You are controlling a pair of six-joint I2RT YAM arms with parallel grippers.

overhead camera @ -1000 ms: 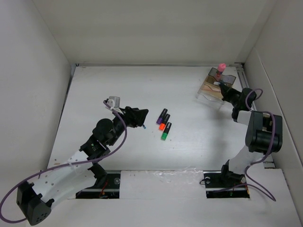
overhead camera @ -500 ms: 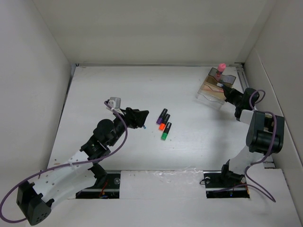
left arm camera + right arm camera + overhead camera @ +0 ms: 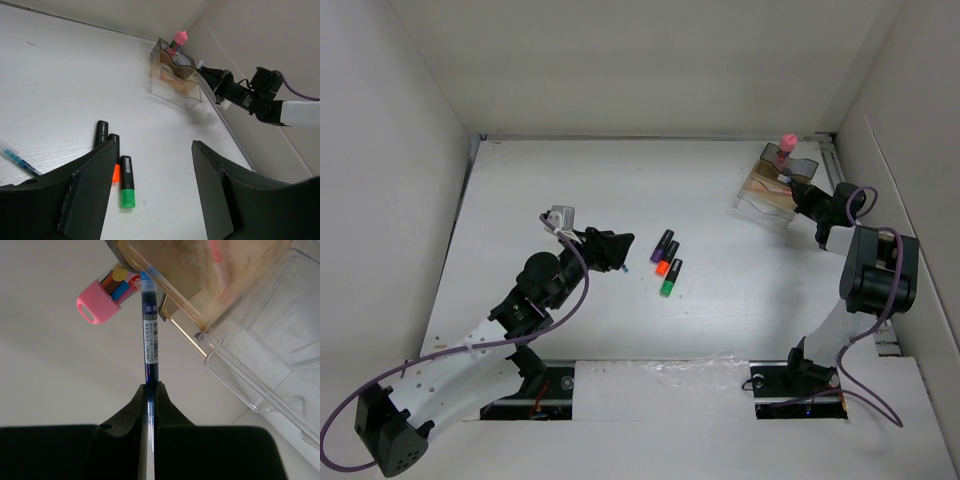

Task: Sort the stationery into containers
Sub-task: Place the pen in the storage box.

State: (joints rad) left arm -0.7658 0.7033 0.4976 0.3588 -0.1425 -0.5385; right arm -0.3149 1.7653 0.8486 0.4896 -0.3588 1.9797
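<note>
The smoky-brown organiser (image 3: 770,188) stands at the far right of the table, with the pink-capped bottle (image 3: 787,142) at its back corner. My right gripper (image 3: 797,186) is shut on a dark blue pen (image 3: 150,320), whose tip reaches the organiser's rim (image 3: 165,290) next to the pink cap (image 3: 97,305). Three short markers, purple (image 3: 663,244), orange (image 3: 667,258) and green (image 3: 671,277), lie together mid-table. My left gripper (image 3: 617,250) is open and empty just left of them. A thin blue pen (image 3: 17,160) lies by its left finger.
White walls enclose the table on three sides. A metal rail (image 3: 832,160) runs along the right edge beside the organiser. In the left wrist view the markers (image 3: 126,185) lie near the left finger (image 3: 90,185).
My right gripper has moved slightly back and right along the organiser's right side with the pen. The left arm and the markers have not moved.
</note>
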